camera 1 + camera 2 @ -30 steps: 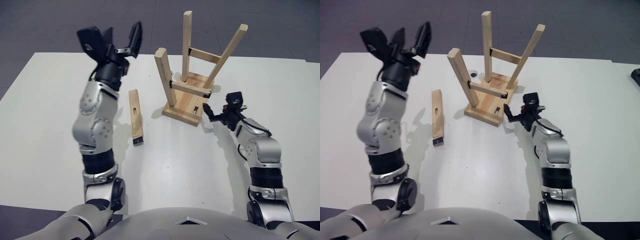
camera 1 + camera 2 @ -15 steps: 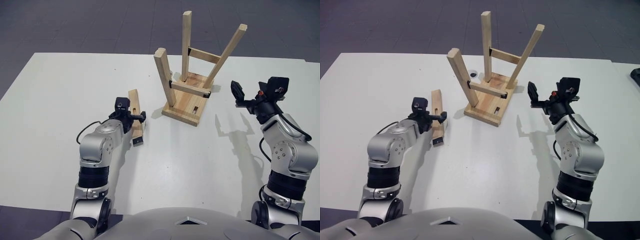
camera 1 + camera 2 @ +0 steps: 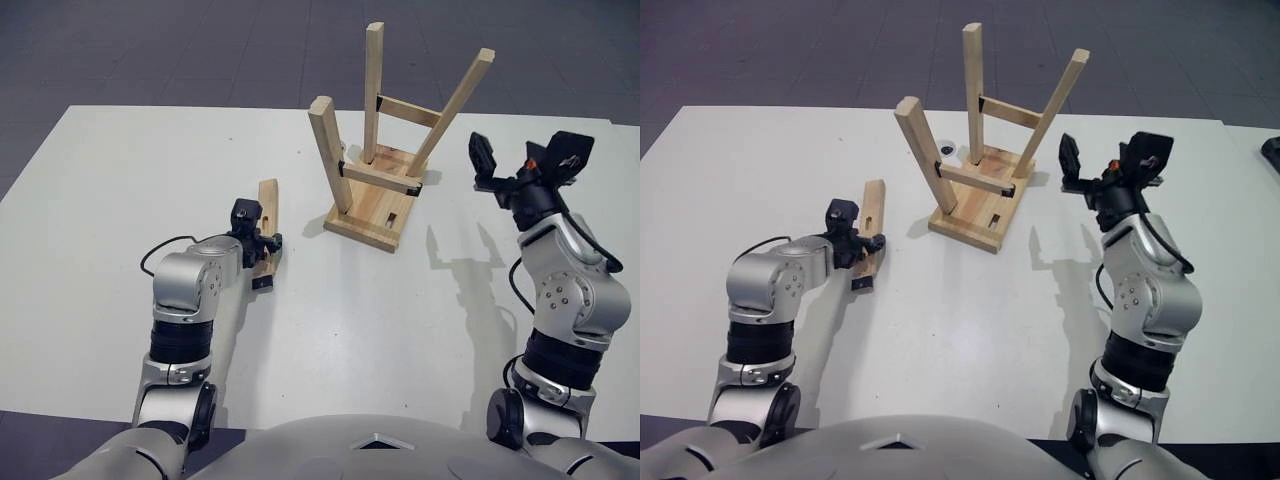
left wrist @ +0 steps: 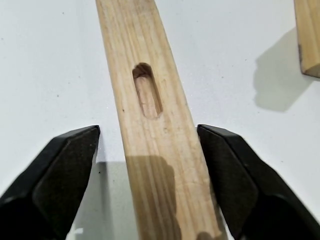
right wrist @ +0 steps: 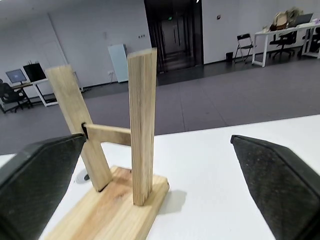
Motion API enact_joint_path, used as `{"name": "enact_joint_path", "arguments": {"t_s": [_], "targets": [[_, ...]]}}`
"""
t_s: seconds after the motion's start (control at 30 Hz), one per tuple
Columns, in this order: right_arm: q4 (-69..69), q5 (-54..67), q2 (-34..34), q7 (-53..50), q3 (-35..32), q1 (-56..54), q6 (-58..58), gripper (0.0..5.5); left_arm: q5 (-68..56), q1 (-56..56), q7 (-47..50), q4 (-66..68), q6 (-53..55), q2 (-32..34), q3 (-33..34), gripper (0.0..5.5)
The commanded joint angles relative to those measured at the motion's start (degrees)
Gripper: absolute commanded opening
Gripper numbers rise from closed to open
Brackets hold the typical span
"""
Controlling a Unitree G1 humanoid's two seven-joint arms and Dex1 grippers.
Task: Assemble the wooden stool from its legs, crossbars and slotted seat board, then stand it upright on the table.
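Note:
The part-built stool stands upside down at the middle back of the table. Its seat board (image 3: 362, 226) lies flat, and three legs (image 3: 331, 152) point up, joined by crossbars (image 3: 379, 178). One loose leg (image 3: 267, 205) with a slot in it lies flat on the table to the stool's left. My left gripper (image 3: 259, 243) sits low over that leg, open, and its fingers (image 4: 57, 170) straddle the wood (image 4: 150, 125); one finger is close against it, the other a little apart. My right gripper (image 3: 521, 160) hangs open in the air to the right of the stool, holding nothing.
The white table (image 3: 120, 180) has free room at the left, right and front. A small dark round thing (image 3: 948, 150) lies behind the stool. A black object (image 3: 1272, 148) shows at the table's far right edge.
My left arm came down from high in the air onto the loose leg, whose near end has swung slightly left. My right gripper rose from beside the seat board.

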Motion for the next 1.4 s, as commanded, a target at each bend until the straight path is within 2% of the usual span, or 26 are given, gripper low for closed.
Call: {"name": "enact_joint_path", "arguments": {"t_s": [0.03,0.2,0.33,0.47,0.53,0.6,0.7,0.87,1.0,1.2,1.4], "targets": [[-1.84,2.84,0.79,-2.91,-2.13,-4.40,-0.08,5.40,0.49,2.24,-1.64,4.02,2.58,1.35,-1.01,2.86],[-2.34,5.07,0.14,-4.60,-1.98,-7.81,0.67,5.40,2.46,3.44,-3.46,5.31,-5.65,3.45,-2.41,2.09],[-1.56,5.70,0.02,-4.86,-1.13,-8.77,0.80,5.40,3.33,4.00,-3.71,6.80,-11.19,2.95,-1.61,2.07],[-0.06,7.58,-0.77,-4.96,-2.19,-11.29,1.12,5.40,5.16,1.06,-0.82,5.19,-27.67,1.93,3.44,2.07],[0.84,11.44,-0.97,-5.36,-4.55,-14.44,1.92,5.40,4.31,-1.70,-1.31,1.68,-37.88,1.37,6.73,2.07],[1.59,18.18,-0.56,-5.03,-6.41,-18.86,2.94,5.40,2.18,-3.92,-2.44,-2.32,-43.51,0.73,9.07,2.07],[1.23,27.46,-0.42,-1.57,-3.82,-24.76,5.61,5.40,2.30,-5.83,-4.20,-6.59,-49.25,1.30,8.58,2.07],[3.39,31.17,2.73,2.60,6.08,-31.49,6.88,5.40,1.34,-8.47,-7.29,-13.57,-52.75,1.21,5.57,2.07],[7.81,29.27,5.80,4.55,11.06,-34.95,4.58,5.40,2.83,-9.25,-8.76,-16.33,-53.82,0.19,0.14,2.07],[15.44,28.09,8.24,6.75,12.74,-37.52,2.40,5.40,6.10,-8.19,-10.14,-16.79,-55.84,-0.70,-6.36,2.07],[16.22,30.23,9.50,6.47,11.59,-39.12,2.77,4.52,8.70,-6.72,-11.55,-15.48,-57.71,-0.10,-8.18,2.07]]}}
